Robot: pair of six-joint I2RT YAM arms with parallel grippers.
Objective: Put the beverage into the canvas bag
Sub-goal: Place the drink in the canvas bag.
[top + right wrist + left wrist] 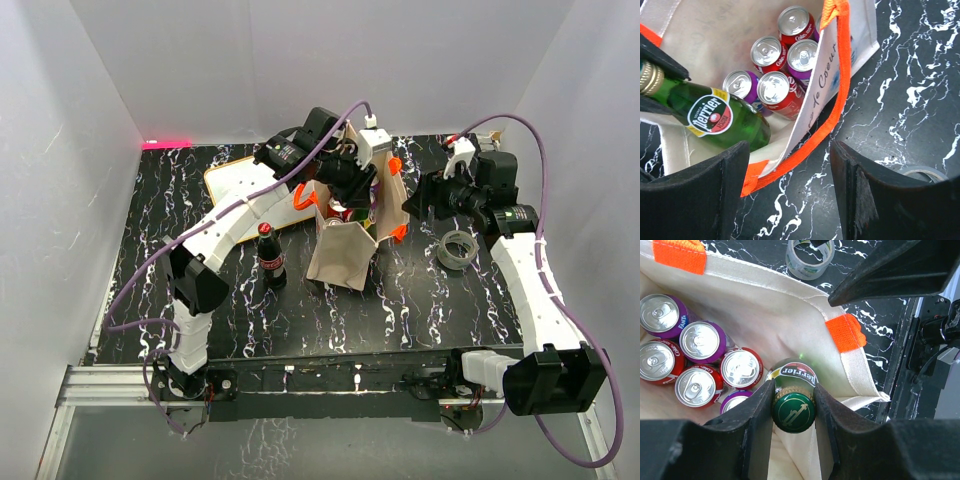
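The beige canvas bag (340, 255) with orange handles stands at the table's middle, its mouth open. My left gripper (347, 186) is over the mouth and shut on the neck of a green Perrier bottle (793, 411), which hangs tilted inside the bag (765, 310) beside several cola and purple soda cans (701, 341). The right wrist view shows the bottle (720, 117) inside the bag (710, 30), beside the cans (774, 88). My right gripper (413, 205) is open at the bag's right side; the orange handle (832, 112) lies between its fingers (790, 167), untouched.
A dark cola bottle (270, 255) stands upright left of the bag. A tape roll (459, 249) lies to the bag's right, also in the left wrist view (810, 257). A white board with an orange-brown frame (238, 185) lies behind the left arm.
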